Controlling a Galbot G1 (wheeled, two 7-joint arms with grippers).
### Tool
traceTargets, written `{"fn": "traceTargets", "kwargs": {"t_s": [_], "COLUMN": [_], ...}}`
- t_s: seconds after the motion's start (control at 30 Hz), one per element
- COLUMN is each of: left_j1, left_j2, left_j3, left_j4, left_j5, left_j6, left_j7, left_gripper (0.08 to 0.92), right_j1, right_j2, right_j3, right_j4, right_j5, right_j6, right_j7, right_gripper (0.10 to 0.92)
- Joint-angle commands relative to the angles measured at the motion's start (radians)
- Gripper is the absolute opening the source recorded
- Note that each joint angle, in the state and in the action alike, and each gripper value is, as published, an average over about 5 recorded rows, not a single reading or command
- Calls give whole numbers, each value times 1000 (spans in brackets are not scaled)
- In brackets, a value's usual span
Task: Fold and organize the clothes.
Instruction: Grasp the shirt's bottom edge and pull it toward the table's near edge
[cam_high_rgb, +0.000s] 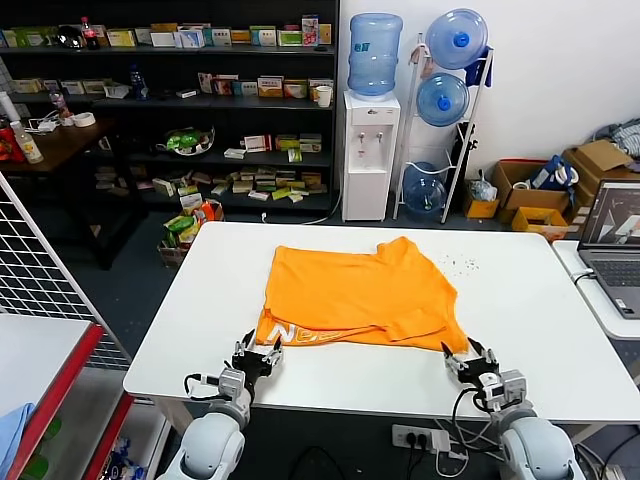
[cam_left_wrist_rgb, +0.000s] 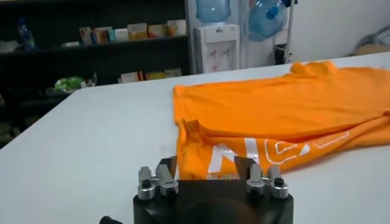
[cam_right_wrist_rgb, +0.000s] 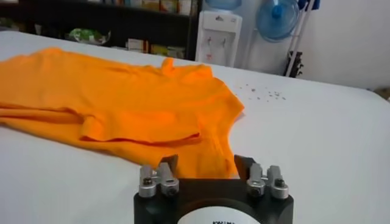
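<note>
While the orange T-shirt (cam_high_rgb: 355, 297) is lying folded across the middle of the white table (cam_high_rgb: 520, 310), both grippers are sitting at the near edge of that table, low in the head frame. The left gripper (cam_high_rgb: 258, 356) is sitting at the lower left of the garment, just beside the corner that is showing white lettering (cam_high_rgb: 305, 336). Its fingers (cam_left_wrist_rgb: 166, 168) are standing spread, with the orange hem lying in the gap between them; they are not pinching the fabric. The right gripper (cam_high_rgb: 470, 358) is sitting at the lower right of the garment, just beside the nearest orange corner. Its fingers (cam_right_wrist_rgb: 166, 167) are likewise standing apart, with the shirt edge showing between them and no fabric being clamped.

One layer of the garment is lying doubled over another, so that the lettered strip is showing along the lower edge in the head frame. A sleeve is projecting toward the upper right of the garment. Small dark specks (cam_high_rgb: 462, 266) are lying on the table to the right of the shirt. A laptop (cam_high_rgb: 614, 240) is sitting at the right edge of the frame, well apart from the shirt.
</note>
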Motion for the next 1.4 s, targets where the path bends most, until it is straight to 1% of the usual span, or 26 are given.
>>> {"fn": "traceTargets", "kwargs": {"t_s": [0.03, 0.4, 0.47, 0.57, 0.83, 1.1, 1.23, 1.33, 1.4], "left_j1": [2, 26, 33, 52, 130, 279, 333, 354, 360], "left_j2": [3, 24, 36, 67, 136, 190, 204, 199, 192], "left_j3": [-1, -2, -2, -2, -5, 0, -4, -8, -8], "left_j4": [13, -37, -60, -107, -212, -300, -325, -337, -346], "left_j5": [-15, -22, -26, -38, -59, -59, -54, -22, 0], "left_j6": [26, 24, 27, 40, 75, 94, 102, 116, 124], "left_j7": [2, 19, 17, 14, 7, 4, 9, 19, 27], "left_gripper": [533, 221, 161, 102, 91, 91, 91, 95, 110], "right_j1": [4, -58, -83, -130, -264, -370, -384, -382, -381], "right_j2": [-1, -19, -32, -54, -88, -90, -90, -86, -83], "right_j3": [-4, 14, 25, 49, 93, 121, 132, 133, 131], "right_j4": [-30, 61, 95, 153, 276, 365, 366, 364, 370], "right_j5": [-5, 5, 12, 27, 36, 19, 11, 14, 17], "right_j6": [-18, -31, -40, -59, -119, -176, -192, -198, -198], "right_j7": [5, 13, 18, 27, 39, 44, 43, 44, 44], "right_gripper": [472, 169, 135, 125, 125, 125, 125, 126, 146]}}
